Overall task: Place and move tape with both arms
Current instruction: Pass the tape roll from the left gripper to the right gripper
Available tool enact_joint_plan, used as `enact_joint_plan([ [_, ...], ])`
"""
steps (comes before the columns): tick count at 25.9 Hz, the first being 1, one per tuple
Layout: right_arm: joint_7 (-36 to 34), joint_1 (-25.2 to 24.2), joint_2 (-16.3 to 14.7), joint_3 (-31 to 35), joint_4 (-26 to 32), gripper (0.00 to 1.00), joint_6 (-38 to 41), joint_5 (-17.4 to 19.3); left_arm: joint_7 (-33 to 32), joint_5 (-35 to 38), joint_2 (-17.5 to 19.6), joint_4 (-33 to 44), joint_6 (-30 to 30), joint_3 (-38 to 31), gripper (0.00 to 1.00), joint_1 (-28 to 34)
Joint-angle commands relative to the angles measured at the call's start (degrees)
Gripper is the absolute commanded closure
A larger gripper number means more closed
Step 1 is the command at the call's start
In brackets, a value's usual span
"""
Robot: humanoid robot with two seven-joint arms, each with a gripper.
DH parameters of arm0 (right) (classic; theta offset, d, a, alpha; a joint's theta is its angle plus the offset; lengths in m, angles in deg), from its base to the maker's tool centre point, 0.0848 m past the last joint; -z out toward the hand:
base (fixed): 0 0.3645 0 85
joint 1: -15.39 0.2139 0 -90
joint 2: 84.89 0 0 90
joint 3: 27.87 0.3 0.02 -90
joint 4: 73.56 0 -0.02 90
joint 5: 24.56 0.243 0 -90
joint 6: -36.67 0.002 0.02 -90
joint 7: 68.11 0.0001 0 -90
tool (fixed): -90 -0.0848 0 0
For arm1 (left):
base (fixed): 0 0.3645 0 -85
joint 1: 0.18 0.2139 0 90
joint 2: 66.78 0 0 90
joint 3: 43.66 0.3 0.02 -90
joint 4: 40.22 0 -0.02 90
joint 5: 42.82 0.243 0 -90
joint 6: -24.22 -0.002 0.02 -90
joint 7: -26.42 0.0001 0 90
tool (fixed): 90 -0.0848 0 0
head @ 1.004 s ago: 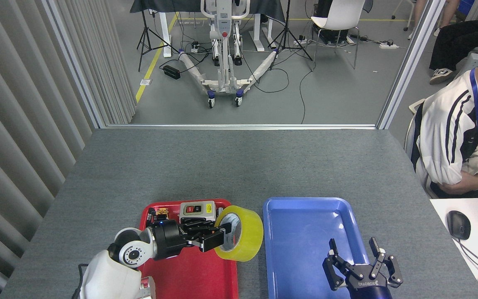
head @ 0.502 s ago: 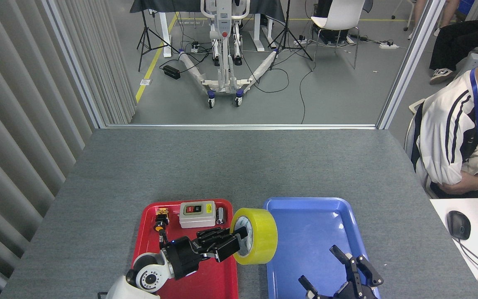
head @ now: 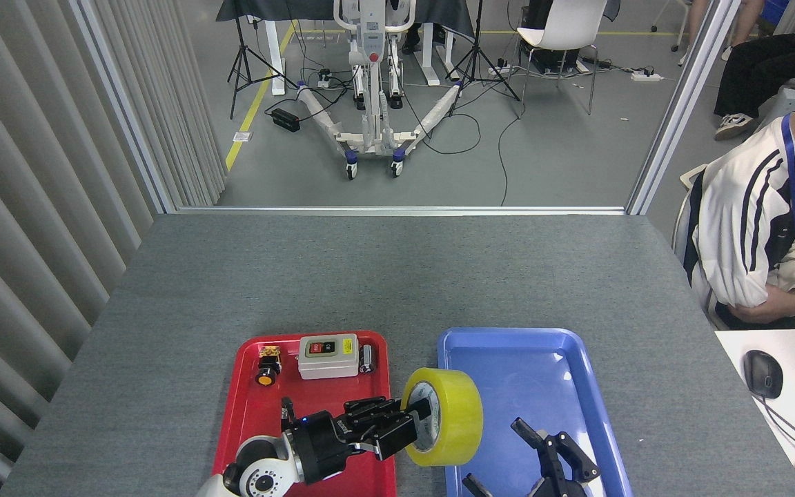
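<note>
The tape (head: pixel 454 416), a wide yellow roll with a white core, hangs on edge over the gap between the two trays, its right side above the blue tray's left rim. My left gripper (head: pixel 408 428) is shut on the tape, fingers reaching into its core from the left. The left arm comes in low over the red tray (head: pixel 246 407). My right gripper (head: pixel 542 459) stands open at the bottom of the view over the blue tray (head: pixel 577 386), a short way right of the tape and apart from it.
A grey switch box (head: pixel 328 356), a small orange-capped button (head: pixel 266 377) and a small metal cylinder (head: pixel 368 357) lie at the red tray's far end. A seated person (head: pixel 756 235) and a white desk with a mouse (head: pixel 762 373) are at the right.
My left gripper carried the tape rightward and nearer, from the red tray's right side to the blue tray's left rim. The right gripper turned and shifted left toward the tape, dropping lower in view.
</note>
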Motion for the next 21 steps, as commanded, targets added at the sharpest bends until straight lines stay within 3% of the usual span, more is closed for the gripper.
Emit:
enact_joint_plan([
  [1,0.13,0.33,1.01,-1.61,-1.64,0.0,0.0,0.17,0.21,0.02,0.25,2.02,-0.02,2.36,1.0,0.26],
  [10,0.04,0.42,1.36,-4.34,-2.17,0.04,0.0,0.17,5.75,0.02,0.25,4.04,-0.02,6.23,1.0,1.93],
  [18,-4.88,-0.37,0.75,-4.16,-0.15,0.62,0.0,0.08,9.27,0.02,0.07,4.04,-0.02,6.84,1.0,3.6],
  [21,-5.23,-0.46,0.75,-3.64,-0.15,0.76,0.0,-0.09,9.7,0.02,0.07,4.48,-0.02,7.28,0.99,4.3],
])
